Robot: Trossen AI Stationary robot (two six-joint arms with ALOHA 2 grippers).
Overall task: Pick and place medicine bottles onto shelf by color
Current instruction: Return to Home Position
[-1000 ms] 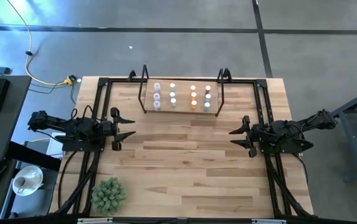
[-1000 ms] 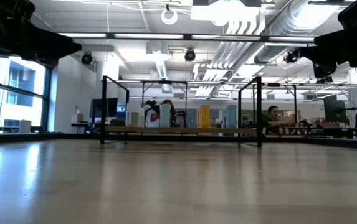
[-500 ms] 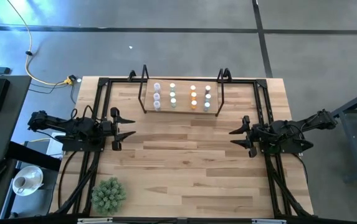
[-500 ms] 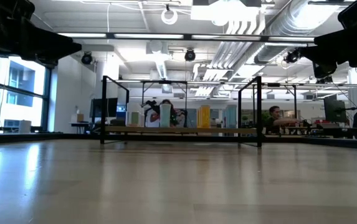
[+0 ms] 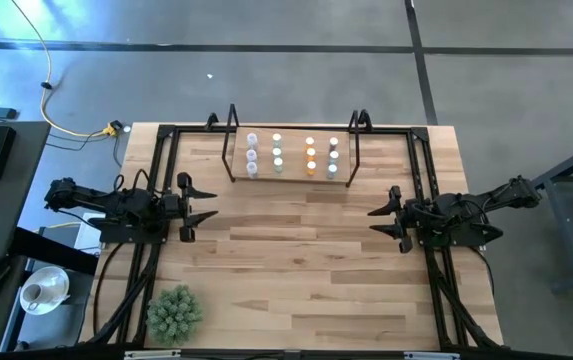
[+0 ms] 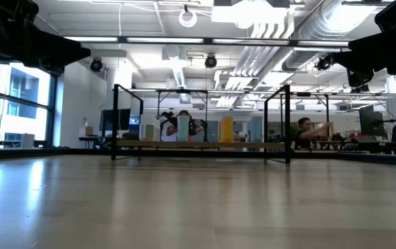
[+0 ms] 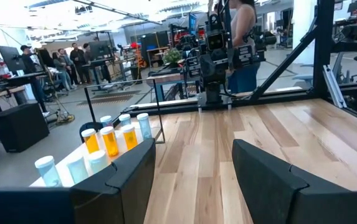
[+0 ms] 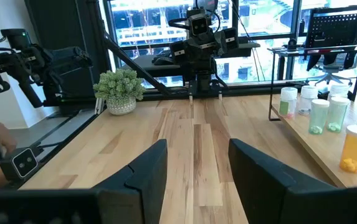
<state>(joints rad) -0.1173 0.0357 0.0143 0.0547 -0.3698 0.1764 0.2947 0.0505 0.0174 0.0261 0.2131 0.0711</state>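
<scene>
Big wooden worktop (image 5: 296,260), with the shelf (image 5: 293,160) sitting along its far edge, roughly centered. Left gripper (image 5: 211,205) hangs over the left side, fingers half open and holding nothing. Right gripper (image 5: 376,220) mirrors it on the right side, also part open and empty. A spiky green plant (image 5: 174,312) sits at the near left corner. The medicine bottles (image 5: 311,153) all stand upright on the shelf in four short lines, oranges together, well apart from both grippers.
</scene>
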